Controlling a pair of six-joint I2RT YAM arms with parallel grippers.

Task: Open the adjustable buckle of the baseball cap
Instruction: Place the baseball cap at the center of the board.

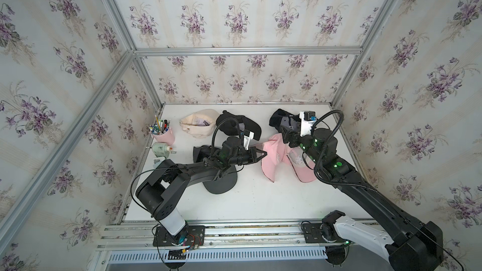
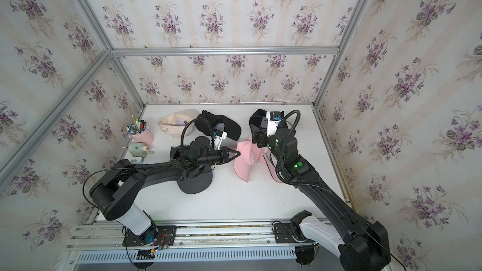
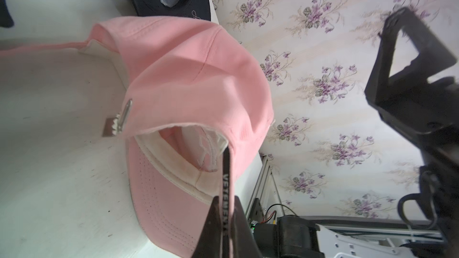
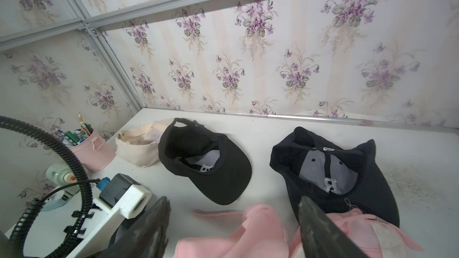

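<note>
Left wrist view: the left gripper (image 3: 226, 202) was clamped on the strap (image 3: 226, 170) of the pink cap (image 3: 193, 70). The right gripper (image 4: 233, 202) stood wide, holding nothing.

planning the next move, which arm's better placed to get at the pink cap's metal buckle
Right, probably. The left gripper has its jaws shut on the strap, so it's busy; the right gripper hangs open over the pink cap, free to reach the buckle.
</note>
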